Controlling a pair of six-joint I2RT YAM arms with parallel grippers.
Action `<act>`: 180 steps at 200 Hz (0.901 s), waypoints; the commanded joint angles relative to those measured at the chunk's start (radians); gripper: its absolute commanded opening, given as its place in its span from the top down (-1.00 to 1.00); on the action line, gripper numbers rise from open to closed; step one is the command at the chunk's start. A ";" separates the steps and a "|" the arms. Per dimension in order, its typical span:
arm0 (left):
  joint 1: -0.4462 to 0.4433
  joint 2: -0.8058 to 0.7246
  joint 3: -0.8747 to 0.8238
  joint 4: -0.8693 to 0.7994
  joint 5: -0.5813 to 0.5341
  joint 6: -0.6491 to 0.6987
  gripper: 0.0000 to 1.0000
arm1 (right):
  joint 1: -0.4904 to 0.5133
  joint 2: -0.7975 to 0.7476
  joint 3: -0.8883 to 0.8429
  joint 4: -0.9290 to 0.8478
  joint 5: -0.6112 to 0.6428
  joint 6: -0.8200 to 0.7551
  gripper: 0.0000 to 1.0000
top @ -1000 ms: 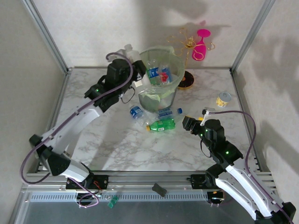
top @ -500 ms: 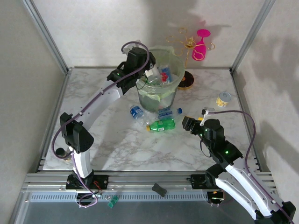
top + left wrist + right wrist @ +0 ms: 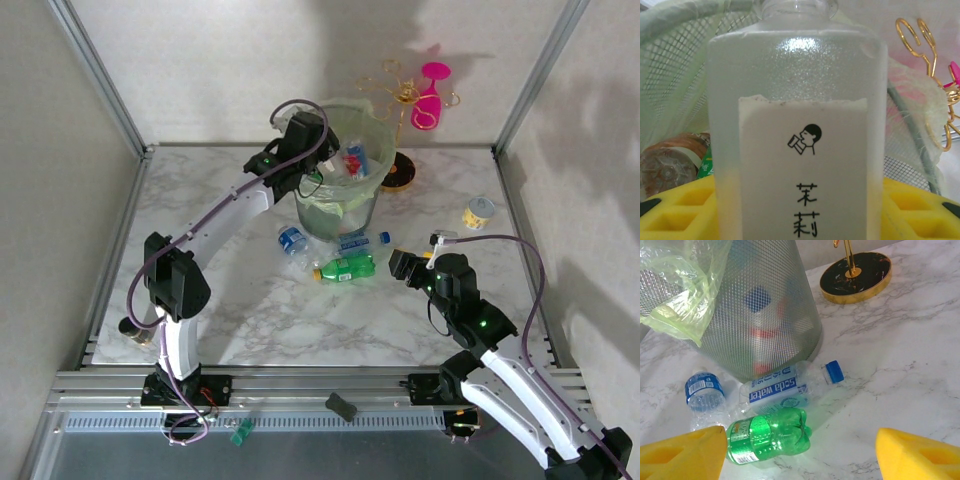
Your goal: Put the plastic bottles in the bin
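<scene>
My left tool [image 3: 800,212] is pinching a frosted clear plastic bottle with a white label [image 3: 799,95] at the rim of the round pale green mesh bin [image 3: 338,212]. My right tool [image 3: 800,455] is hovering spread near the bin's foot, above a green plastic bottle [image 3: 767,434] lying beside a clear blue-labelled soda bottle [image 3: 782,387] on the marble tabletop [image 3: 900,365].
</scene>
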 commanded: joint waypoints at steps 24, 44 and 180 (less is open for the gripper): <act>-0.005 -0.060 -0.078 -0.003 -0.011 -0.039 -0.26 | 0.008 0.002 0.009 0.024 0.008 -0.009 -0.56; -0.005 -0.084 -0.067 0.011 -0.031 -0.002 -0.44 | 0.009 0.002 0.008 0.026 0.007 -0.009 -0.56; 0.057 -0.224 -0.071 0.010 -0.032 0.132 -0.23 | 0.007 0.004 0.010 0.023 0.015 -0.007 -0.56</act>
